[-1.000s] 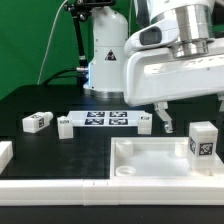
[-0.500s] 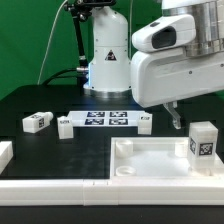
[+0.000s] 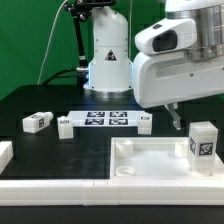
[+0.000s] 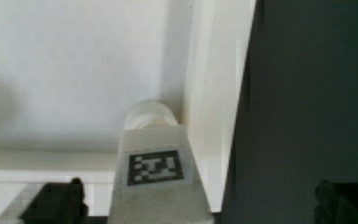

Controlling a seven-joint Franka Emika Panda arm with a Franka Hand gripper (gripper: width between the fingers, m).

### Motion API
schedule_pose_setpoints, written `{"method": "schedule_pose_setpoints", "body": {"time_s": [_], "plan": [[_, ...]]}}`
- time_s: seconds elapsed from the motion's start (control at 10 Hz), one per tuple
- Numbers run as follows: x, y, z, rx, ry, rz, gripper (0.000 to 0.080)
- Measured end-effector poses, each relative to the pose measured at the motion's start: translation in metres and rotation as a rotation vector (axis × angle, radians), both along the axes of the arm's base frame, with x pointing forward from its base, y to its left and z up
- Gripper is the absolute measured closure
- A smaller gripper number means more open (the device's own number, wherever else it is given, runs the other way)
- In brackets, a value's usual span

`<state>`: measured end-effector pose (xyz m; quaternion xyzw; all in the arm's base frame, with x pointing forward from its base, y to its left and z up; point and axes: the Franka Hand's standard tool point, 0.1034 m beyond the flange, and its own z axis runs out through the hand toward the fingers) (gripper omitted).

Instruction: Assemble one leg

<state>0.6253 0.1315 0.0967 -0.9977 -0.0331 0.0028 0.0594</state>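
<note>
A white leg with a black-and-white tag stands upright at the right end of the large white tray-like piece. My gripper hangs just above and behind it, with one dark finger showing. In the wrist view the same leg rises between the two open fingertips of the gripper, nearer one of them and touching neither. Three more small white legs lie on the black table: one at the far left and two by the ends of the marker board.
The marker board lies flat mid-table. The robot's white base stands behind it. A white block sits at the exterior view's left edge, and a long white rim runs along the front.
The arm has moved toward the exterior view's right, bringing the fingers over the standing leg. It has barely moved in the last half second. The parts have not moved.
</note>
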Motion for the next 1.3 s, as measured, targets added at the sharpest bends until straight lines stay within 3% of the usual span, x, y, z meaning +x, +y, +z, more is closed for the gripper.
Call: {"method": "schedule_pose_setpoints", "body": {"time_s": [0.2, 0.6, 0.9, 1.3], "plan": [[0.006, 0.000, -0.005, -0.025, -0.042, 0.030, 0.0150], [0.008, 0.001, -0.006, -0.024, -0.055, 0.033, 0.0150], [0.009, -0.017, -0.019, -0.033, -0.055, 0.051, 0.0150], [0.008, -0.014, -0.020, -0.032, -0.052, 0.050, 0.0150]]}}
